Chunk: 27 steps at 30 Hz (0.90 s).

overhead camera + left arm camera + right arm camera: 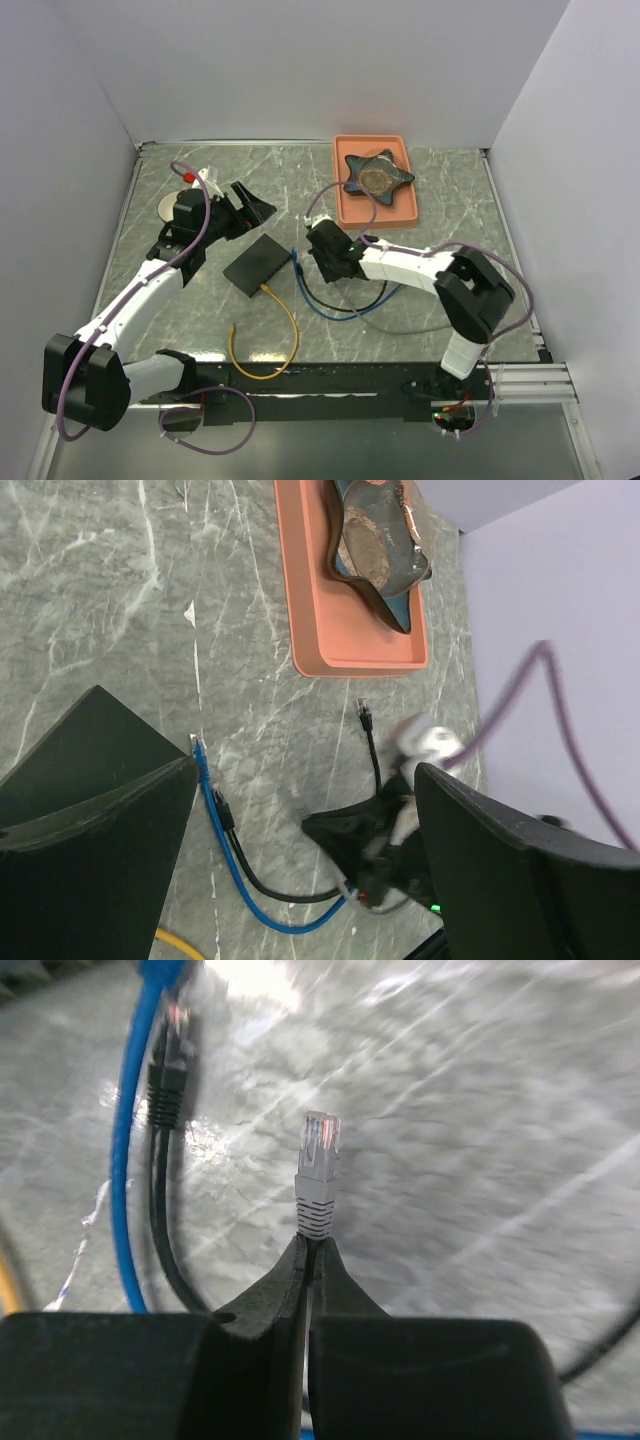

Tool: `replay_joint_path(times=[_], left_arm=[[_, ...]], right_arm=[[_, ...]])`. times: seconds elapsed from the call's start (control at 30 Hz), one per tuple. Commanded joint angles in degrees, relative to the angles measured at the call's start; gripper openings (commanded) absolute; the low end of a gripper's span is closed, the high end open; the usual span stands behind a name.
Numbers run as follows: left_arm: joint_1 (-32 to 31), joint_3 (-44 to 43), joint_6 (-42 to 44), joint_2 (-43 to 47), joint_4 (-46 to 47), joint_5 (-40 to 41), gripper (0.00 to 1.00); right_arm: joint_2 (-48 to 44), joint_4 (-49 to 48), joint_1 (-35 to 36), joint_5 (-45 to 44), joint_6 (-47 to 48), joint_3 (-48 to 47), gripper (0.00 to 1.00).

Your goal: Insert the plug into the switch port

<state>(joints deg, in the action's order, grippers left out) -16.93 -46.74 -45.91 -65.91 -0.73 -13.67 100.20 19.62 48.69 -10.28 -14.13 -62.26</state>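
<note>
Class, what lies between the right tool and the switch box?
The blue cable's end, seen in the top view, between the switch box and the right tool gripping the plug.

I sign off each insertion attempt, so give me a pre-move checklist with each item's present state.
1. Grip: right fingers clamp grey plug with clear tip: ok.
2. Plug lined up with flat black rectangular switch box: cannot tell; only box's blurred edge in right wrist view.
3. Free socket along the box's port edge: cannot tell; too small.
4. Way ahead clear: not ok; blue cable and black cable lie beside the plug.
5. Box steadied by left gripper: not ok; open, holding nothing.
</note>
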Motion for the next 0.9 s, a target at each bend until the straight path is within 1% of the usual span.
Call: replay_joint_path(times=[0.0, 0.17, 0.3, 0.33, 0.4, 0.43, 0.53, 0.57, 0.67, 0.87], left_arm=[[0.0, -2.0, 0.9, -0.3, 1.3, -0.6, 0.96], [0.0, -2.0, 1.7, -0.6, 2.0, -1.3, 0.97], [0.0, -0.6, 2.5, -0.4, 5.0, -4.1, 0.98], [-0.1, -0.4, 2.6, -0.3, 7.3, -6.2, 0.98], [0.0, 0.8, 2.7, -0.2, 9.8, -8.6, 0.99], [0.0, 1.2, 2.5, -0.1, 12.9, -10.2, 0.99], [0.0, 3.0, 1.8, -0.1, 18.2, -16.5, 0.96], [0.0, 3.4, 1.5, -0.1, 21.6, -19.7, 0.95], [-0.3, 4.8, 1.0, 0.2, 26.3, -22.6, 0.92], [-1.8, 5.6, 1.3, 0.4, 31.0, -28.2, 0.88]], right_arm=[[-9.0, -0.5, -0.4, -1.5, 2.8, -3.3, 0.00], [-14.9, -3.8, -0.3, 3.1, 4.7, -2.1, 0.00], [-20.6, -8.4, -0.6, 9.3, 6.6, 0.9, 0.00], [-21.5, -10.4, -0.8, 12.4, 6.9, 2.1, 0.00], [-24.1, -12.4, -1.3, 15.4, 7.8, 3.7, 0.00], [-24.8, -14.4, -1.6, 18.8, 8.1, 5.0, 0.00], [-27.6, -18.1, -2.9, 23.5, 8.3, 7.4, 0.00], [-28.2, -18.7, -3.2, 25.9, 8.2, 7.9, 0.00], [-29.8, -20.7, -4.7, 30.7, 7.5, 9.0, 0.00], [-31.6, -23.4, -6.8, 37.0, 6.2, 10.2, 0.00]])
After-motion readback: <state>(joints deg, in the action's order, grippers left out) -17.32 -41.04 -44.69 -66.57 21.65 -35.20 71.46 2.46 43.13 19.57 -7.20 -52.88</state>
